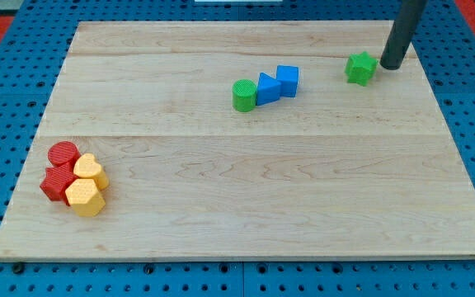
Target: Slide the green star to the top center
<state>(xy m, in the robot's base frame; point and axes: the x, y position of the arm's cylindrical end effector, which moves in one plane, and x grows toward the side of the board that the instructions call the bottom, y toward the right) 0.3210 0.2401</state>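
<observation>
**A:** so where's the green star at?

**B:** Upper right of the surface, well right of top center. Looks like most of the slide is left. My tip sits just beside its right side, good for shoving it left.

**A:** pointing any way? hand state?

**B:** Stubby star, no real long axis. No hand here, just a rod. Green cylinder and two blue blocks sit nearer the middle.

Rod cut off at view's top; board's bottom corners perhaps clipped.
</observation>
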